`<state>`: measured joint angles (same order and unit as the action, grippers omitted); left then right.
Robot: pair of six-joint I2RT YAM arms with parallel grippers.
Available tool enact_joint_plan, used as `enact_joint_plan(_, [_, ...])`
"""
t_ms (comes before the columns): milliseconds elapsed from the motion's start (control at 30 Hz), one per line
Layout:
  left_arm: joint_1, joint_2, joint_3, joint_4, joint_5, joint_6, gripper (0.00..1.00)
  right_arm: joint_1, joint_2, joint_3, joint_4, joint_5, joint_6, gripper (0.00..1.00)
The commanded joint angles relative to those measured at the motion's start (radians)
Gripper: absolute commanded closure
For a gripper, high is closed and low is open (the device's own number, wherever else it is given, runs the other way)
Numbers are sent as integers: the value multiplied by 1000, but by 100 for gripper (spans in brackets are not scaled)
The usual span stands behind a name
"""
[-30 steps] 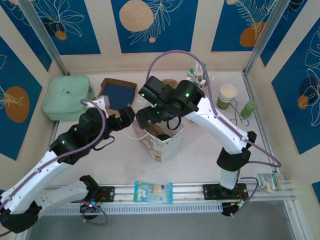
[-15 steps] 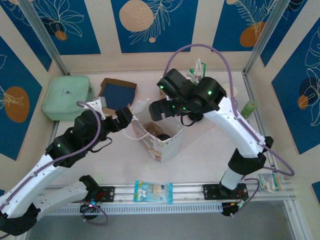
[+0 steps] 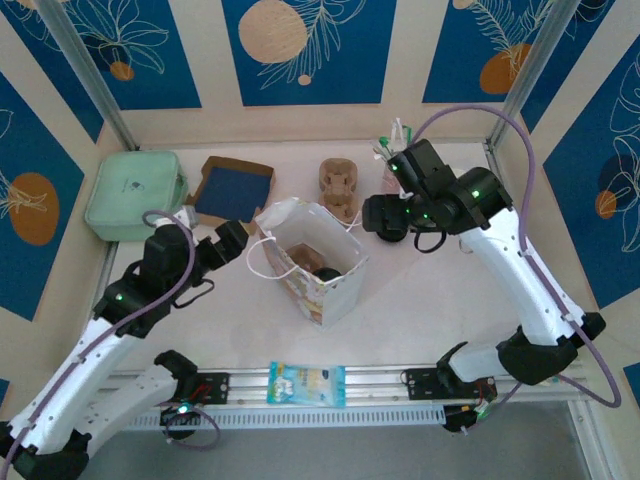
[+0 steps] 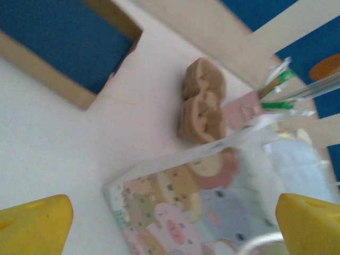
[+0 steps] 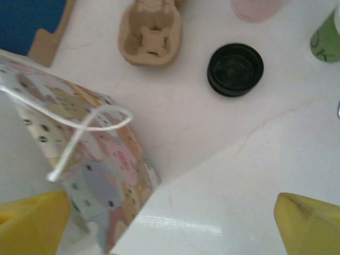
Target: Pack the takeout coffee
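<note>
**Round black thing, flimsy bag**

From above, left gripper [image 3: 232,243] and right gripper [image 3: 378,216] flank the paper bag [image 3: 318,262], both wide open, empty. Left wrist: the bag's wall is close; a nudge could topple it. Right wrist: a round black thing stands on the table [image 5: 255,159] near the cup carrier [image 5: 151,32].
</note>
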<state>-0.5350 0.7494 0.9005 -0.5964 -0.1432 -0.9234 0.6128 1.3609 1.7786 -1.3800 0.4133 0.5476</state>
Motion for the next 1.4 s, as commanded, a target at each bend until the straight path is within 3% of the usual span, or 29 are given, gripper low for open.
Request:
enact_joint_plan(0, [47,17,-67,64,133,-52,3,-45,-47,-83,61,-76,8,1])
enact_joint_plan(233, [57,88,-143,127,176,-64,3,-77,-75,-242,116,-140,12,1])
enact_joint_plan(500, [55,165,-199,214,222,-73,3,-39,-98,-361,178,-193,35,1])
enact_joint_plan(1367, [-5,438,-96,373,303,-46,3,116,-179,-436,225,-163,115,1])
